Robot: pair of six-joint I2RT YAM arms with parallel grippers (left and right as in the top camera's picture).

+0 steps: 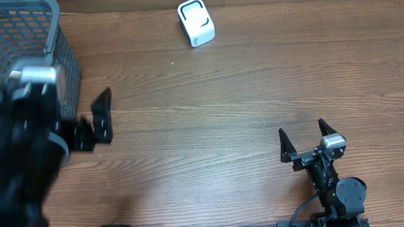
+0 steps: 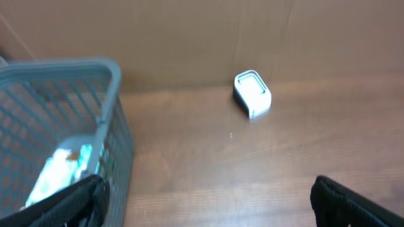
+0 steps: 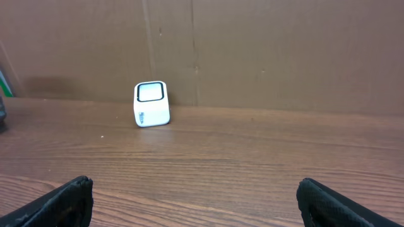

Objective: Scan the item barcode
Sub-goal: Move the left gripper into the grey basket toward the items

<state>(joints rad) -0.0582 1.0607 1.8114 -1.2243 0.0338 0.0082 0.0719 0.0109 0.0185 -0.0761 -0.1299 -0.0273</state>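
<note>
Wood-grain table (image 1: 209,113): the whole work surface is taken up by it, and a brown cardboard wall (image 3: 284,50) is seen standing along its far edge.
Grey mesh basket (image 1: 53,24): it is placed at the far left corner of the table, upright, with its open top facing up.
Left arm (image 1: 22,160): it is seen as a blurred black mass over the near side of the basket, hiding part of it from overhead.
Left gripper (image 2: 208,183): its jaws are spread wide and nothing is held between them; it is poised just beside the basket's right wall, above bare table.
Right gripper (image 1: 301,128): its jaws are likewise held wide apart and empty, near the front right of the table, well apart from everything else.
White scanner (image 1: 196,23): it is set on the table at the far edge, near the cardboard wall, with its dark-framed window turned towards the arms.
Item (image 2: 63,170): a white and green pack is seen lying inside the basket, untouched by either gripper; no barcode can be made out on it.
</note>
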